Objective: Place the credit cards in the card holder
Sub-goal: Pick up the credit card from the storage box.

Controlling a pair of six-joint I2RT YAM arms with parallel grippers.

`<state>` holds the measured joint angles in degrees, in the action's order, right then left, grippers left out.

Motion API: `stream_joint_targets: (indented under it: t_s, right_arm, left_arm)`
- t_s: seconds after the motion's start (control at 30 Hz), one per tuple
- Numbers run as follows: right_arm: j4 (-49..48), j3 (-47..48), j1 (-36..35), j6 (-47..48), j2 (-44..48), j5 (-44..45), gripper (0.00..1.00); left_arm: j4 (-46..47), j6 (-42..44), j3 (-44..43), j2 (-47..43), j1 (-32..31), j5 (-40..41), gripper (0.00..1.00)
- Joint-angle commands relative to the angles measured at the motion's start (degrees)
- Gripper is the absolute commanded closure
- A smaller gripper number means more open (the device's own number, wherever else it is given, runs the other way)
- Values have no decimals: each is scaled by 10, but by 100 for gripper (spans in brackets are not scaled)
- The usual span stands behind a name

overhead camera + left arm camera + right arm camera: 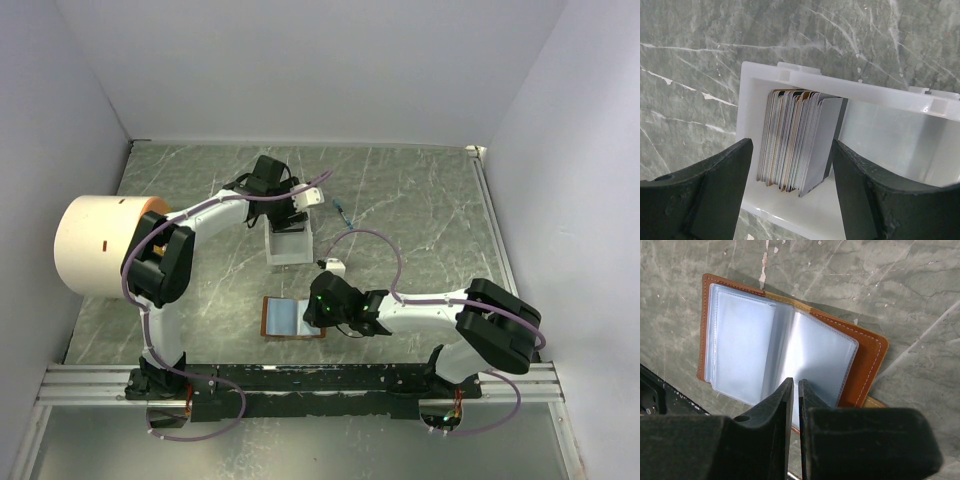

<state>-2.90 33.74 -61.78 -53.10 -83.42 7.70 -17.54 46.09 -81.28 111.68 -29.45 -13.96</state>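
**You're hanging the left gripper (791, 150) over the credit cards (795, 140), fingers spread wide and gripping nothing.**

The cards are standing on edge, packed at one end of the white box (880, 95). You're straddling the whole pack, with one finger outside each face, so closing here would probably squeeze the lot rather than one card. I'd judge the pale outermost card, by the finger on the right of the wrist view, the easiest single pick. Your left arm is the nearer one. The card holder (867, 365) is lying open and flat on the table, apart from the box, under your right gripper (795, 387). Its fingers are nearly pinched together at a clear sleeve (740, 340) edge; I can't tell whether they're nipping it.
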Motion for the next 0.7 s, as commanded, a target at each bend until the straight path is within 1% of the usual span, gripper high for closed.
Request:
stream_joint_targets:
  t_s: [0.0,0.17,0.37,0.53,0.67]
  right_arm:
    - [5,9,0,3,-4,6,90]
    - [2,4,0,4,-4,5,90]
    - [2,3,0,2,-2,4,91]
    - [2,4,0,2,-2,4,91]
    - [2,4,0,3,-3,5,91]
  left_arm:
    - [22,16,6,9,-2,3,24]
    - [57,-3,12,13,-2,22,26]
    - [97,5,34,10,-4,40,27]
    - [91,14,34,22,-6,49,27]
    - [90,24,37,27,-10,63,31]
